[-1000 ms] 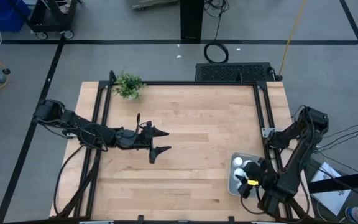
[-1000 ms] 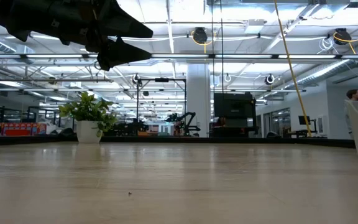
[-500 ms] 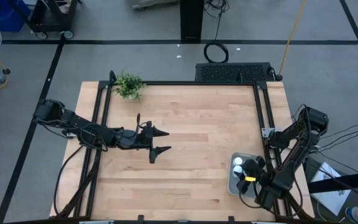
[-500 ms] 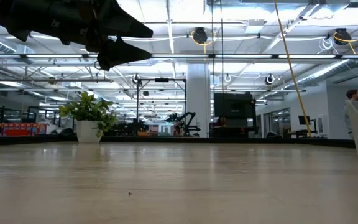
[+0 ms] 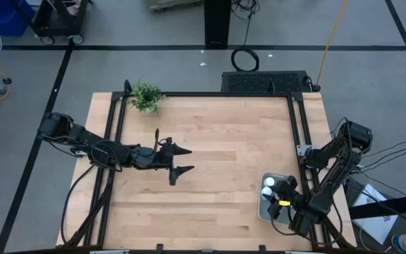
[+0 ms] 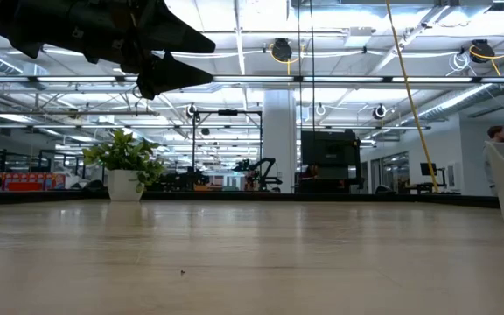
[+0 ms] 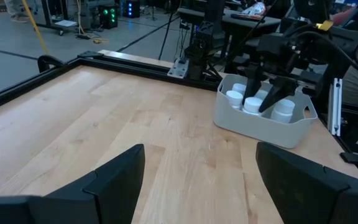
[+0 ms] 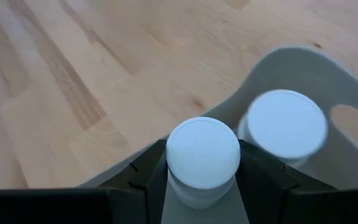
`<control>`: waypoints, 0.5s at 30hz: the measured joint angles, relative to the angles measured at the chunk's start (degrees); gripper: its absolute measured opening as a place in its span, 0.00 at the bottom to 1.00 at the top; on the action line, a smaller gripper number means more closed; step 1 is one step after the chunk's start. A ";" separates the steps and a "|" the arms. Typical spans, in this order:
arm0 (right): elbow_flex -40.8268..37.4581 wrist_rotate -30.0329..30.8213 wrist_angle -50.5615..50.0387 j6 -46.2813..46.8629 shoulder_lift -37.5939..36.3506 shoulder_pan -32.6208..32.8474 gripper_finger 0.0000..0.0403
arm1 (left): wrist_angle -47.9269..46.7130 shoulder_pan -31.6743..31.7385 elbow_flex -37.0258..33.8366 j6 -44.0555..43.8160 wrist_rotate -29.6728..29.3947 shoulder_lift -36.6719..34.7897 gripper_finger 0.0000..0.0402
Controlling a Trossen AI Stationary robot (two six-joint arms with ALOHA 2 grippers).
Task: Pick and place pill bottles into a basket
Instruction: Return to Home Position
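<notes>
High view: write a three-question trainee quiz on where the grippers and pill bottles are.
1. True or false: the left gripper hangs open over the table, away from the basket.
2. The right gripper is: A over the basket; B over the table's middle; C beside the left gripper.
3. Fill in: pill bottles standing on the table outside the basket: ___.
Key: 1 true; 2 A; 3 none.

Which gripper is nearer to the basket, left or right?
Right. The right gripper hangs just over the basket at the table's right edge; the left gripper hovers far off, over the table's left half.
</notes>
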 joint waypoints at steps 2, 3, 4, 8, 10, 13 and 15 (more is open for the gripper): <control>-0.72 0.40 2.10 -0.99 -0.03 0.00 0.37 | -0.01 0.01 0.00 0.00 0.00 0.00 0.77; -0.95 0.55 2.69 -1.66 -0.03 0.00 0.37 | -0.02 0.01 -0.02 -0.01 0.00 0.00 0.77; -1.00 0.63 3.03 -2.23 0.00 -0.02 0.37 | -0.02 0.02 0.00 -0.02 0.00 0.00 0.77; -1.00 0.22 4.04 -3.00 -0.02 -0.04 0.44 | -0.02 0.02 0.00 -0.13 0.00 0.00 0.77; -1.00 0.01 4.27 -3.51 0.00 -0.02 0.50 | -0.02 0.01 -0.01 -0.11 0.00 0.00 0.77; -1.03 -0.17 4.14 -3.65 0.04 -0.04 0.57 | -0.02 0.02 0.00 -0.11 0.00 0.00 0.77; -1.08 -0.75 4.23 -4.34 0.08 -0.02 0.59 | -0.02 0.00 0.00 -0.11 0.00 0.00 0.77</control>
